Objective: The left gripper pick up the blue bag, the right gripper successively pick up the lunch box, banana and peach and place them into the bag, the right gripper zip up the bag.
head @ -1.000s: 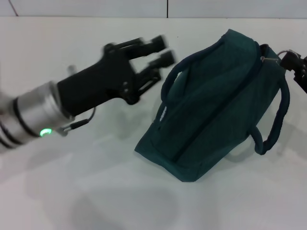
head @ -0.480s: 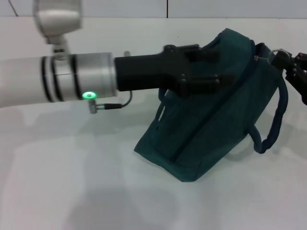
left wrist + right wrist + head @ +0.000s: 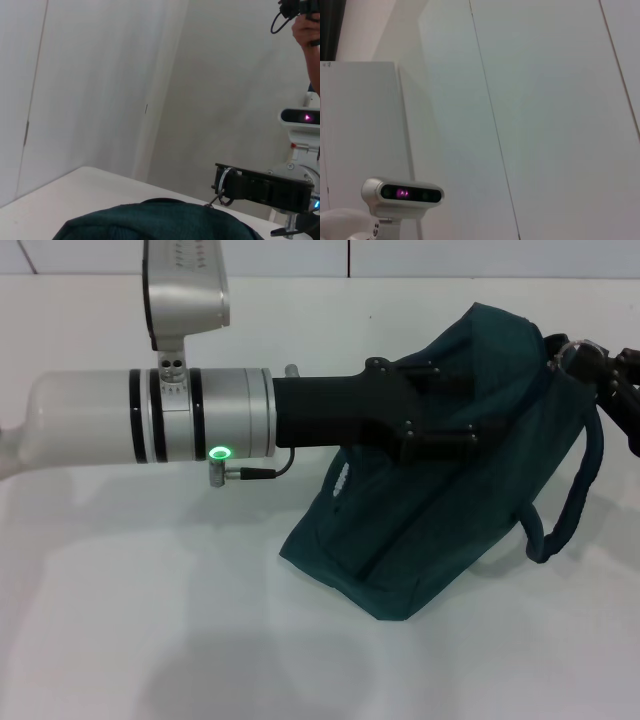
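I see my right gripper (image 3: pixel 590 365) closed on the metal zipper ring (image 3: pixel 223 192) at the far end of the dark teal fabric bag (image 3: pixel 440 510); the zipper runs back along its top, and my left gripper (image 3: pixel 470 405), whose finger state I can't tell, lies over the bag.

- The left end effector (image 3: pixel 455 405) lies across the blue bag (image 3: pixel 440 530) in the head view; its fingertips merge with the dark fabric, so their spacing is unreadable.
- The arm covers the bag's upper middle.
- The right end effector (image 3: pixel 610 375) is cut by the frame edge in the head view; its finger spacing is unreadable.
- The bag's interior is hidden.
- The left wrist view shows the bag's top edge (image 3: pixel 160 220) and the right end effector holding the zipper ring.
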`<move>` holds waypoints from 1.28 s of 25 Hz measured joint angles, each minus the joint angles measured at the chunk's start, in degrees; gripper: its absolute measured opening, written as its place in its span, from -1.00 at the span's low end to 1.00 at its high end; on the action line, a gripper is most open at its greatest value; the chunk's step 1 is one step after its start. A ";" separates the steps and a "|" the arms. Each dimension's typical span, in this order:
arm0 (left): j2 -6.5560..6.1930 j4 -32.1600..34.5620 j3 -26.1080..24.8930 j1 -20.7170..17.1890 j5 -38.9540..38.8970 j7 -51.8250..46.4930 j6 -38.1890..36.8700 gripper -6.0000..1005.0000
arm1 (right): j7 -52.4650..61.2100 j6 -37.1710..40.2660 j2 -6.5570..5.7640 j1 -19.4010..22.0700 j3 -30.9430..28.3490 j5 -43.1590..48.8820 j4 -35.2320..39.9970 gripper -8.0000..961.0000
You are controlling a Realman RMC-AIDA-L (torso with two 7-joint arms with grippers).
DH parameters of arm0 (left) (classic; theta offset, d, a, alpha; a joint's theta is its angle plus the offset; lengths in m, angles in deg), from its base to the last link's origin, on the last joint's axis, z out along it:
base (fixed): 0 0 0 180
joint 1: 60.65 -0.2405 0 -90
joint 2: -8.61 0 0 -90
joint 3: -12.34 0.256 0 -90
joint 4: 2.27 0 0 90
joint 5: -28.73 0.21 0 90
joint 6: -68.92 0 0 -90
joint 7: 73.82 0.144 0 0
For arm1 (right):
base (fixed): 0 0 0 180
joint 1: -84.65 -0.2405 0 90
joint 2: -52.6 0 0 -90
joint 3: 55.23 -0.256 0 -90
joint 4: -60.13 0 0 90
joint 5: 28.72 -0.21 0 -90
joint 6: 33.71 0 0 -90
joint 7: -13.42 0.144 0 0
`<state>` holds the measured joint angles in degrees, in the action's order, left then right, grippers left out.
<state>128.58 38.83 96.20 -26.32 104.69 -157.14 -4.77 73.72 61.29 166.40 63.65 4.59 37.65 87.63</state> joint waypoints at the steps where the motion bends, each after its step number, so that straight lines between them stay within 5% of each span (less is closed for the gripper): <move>1: 0.06 0.01 0.04 -0.08 -0.13 0.32 0.10 0.42 | 0.00 0.00 0.03 0.00 -0.04 0.00 0.00 -0.94; 9: 0.08 -0.35 0.33 -1.54 -3.63 6.16 -0.08 0.21 | 0.00 0.00 0.05 0.40 -0.22 -0.05 -0.16 -0.94; 15: 0.06 -0.39 3.05 -2.90 -6.86 11.25 -0.25 -0.33 | 0.00 0.01 0.02 0.59 -0.23 -0.20 -0.15 -0.93; 23: 0.09 -0.42 4.36 -3.12 -7.74 13.50 -0.38 -0.46 | 0.00 0.36 0.01 0.62 -0.09 -0.15 -0.06 -0.93; 32: -0.29 -0.51 2.60 -4.78 -7.77 21.32 -6.03 -0.84 | 0.93 5.23 0.24 0.35 0.93 0.43 0.07 -0.93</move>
<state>128.28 38.32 98.81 -31.10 96.92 -135.82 -10.80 74.64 66.52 166.64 64.00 5.51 38.08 87.70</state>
